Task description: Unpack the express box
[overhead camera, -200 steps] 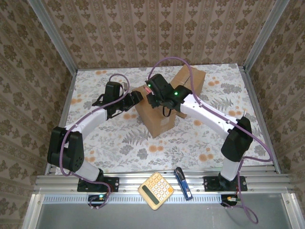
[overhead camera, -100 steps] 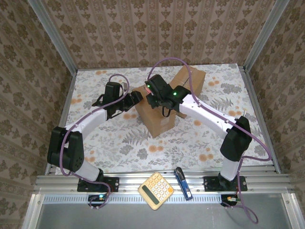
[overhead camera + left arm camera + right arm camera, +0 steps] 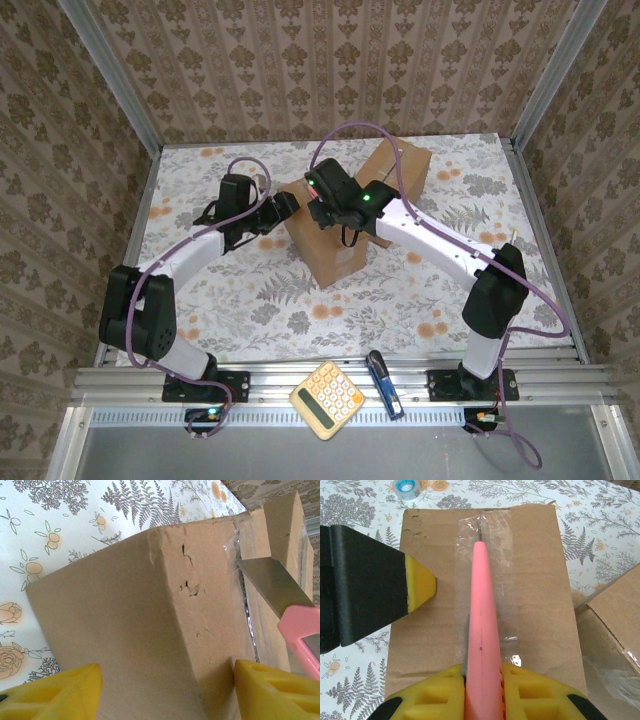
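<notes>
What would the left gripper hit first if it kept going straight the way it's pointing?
Most likely the cardboard box: the left gripper faces its side, yellow fingers open to either side of a corner. How close they are is unclear.

1. The overhead camera sits high behind the two arm bases and tilts down toward the far wall. It takes in the whole floral-patterned table [image 3: 250, 310], with the brown cardboard box [image 3: 325, 250] just above frame centre.
2. The left wrist camera looks from low and very close along its yellow-padded fingers [image 3: 55, 692], pressed near that box's side wall [image 3: 125, 630], so cardboard covers most of the frame.
3. The right wrist camera looks steeply down from close above the box's taped top [image 3: 485, 580], along a pink-handled cutter [image 3: 482, 625].
4. All three share the box; both wrist views catch the cutter [image 3: 300, 630].
</notes>
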Robot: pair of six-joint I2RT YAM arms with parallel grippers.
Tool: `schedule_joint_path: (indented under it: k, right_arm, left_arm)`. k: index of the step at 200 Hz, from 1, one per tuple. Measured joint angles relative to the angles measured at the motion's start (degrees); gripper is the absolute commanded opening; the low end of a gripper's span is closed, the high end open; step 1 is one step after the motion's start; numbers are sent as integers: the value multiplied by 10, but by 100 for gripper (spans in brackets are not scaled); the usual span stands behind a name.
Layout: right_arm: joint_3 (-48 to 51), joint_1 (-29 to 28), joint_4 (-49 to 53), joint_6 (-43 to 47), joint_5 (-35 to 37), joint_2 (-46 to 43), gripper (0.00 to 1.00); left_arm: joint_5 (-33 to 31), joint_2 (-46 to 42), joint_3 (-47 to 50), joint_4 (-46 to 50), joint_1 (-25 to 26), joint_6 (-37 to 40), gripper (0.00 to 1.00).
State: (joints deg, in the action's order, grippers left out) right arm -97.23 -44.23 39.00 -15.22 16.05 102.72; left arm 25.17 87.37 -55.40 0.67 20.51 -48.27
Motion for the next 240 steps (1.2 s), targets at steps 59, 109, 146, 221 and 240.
schedule_joint_path:
  k: [59, 109, 146, 221, 240]
  right_arm:
    - [10, -8, 1, -14, 1, -2, 0]
    - [10, -14, 16, -36, 3, -8, 0]
    - [11, -21, 35, -50, 8, -16, 0]
    - [12, -34, 57, -63, 25, -22, 0]
    - [13, -37, 61, -63, 31, -23, 0]
  left_arm:
    - [3, 0, 3, -3, 0, -2, 68]
    - [6, 0, 9, -12, 0, -5, 68]
    - [8, 0, 14, -23, 0, -11, 68]
    - [9, -1, 21, -36, 0, -13, 68]
    - [9, -1, 22, -37, 0, -13, 68]
